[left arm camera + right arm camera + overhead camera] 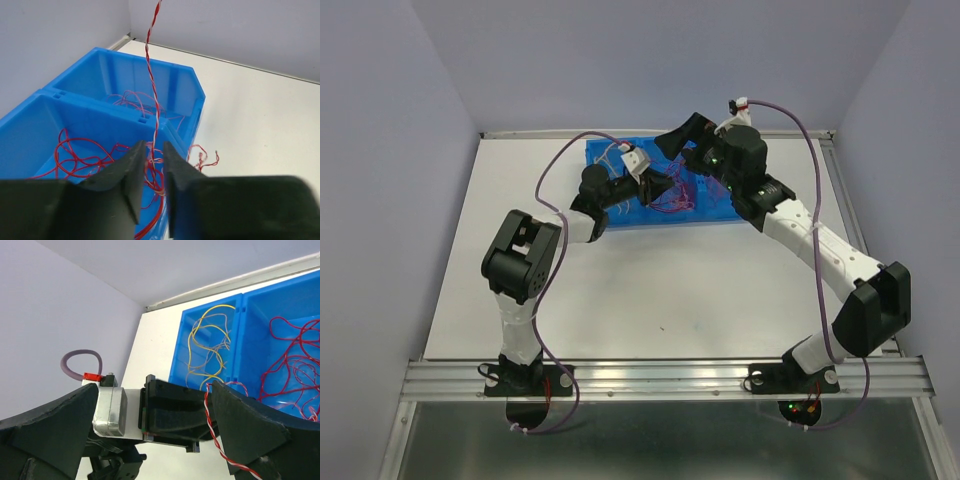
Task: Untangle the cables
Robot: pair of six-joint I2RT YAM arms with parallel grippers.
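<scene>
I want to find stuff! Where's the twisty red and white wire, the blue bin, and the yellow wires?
twisted red-and-white wire [152, 85], left wrist view, its taut middle stretch.
blue bin [192, 82], left wrist view, far compartment's right rim.
yellow wires [207, 347], right wrist view, loops in the left compartment.

Blue bin [715, 210] at upper centre of top view, hemmed by both arms. Left gripper [154, 165] nearly closed on taut twisted red-white cable [152, 75] rising to frame top (blocks straight path). Bin dividers [107, 107] wall off compartments. Bare white table [670, 290] at centre and right stays passable.
</scene>
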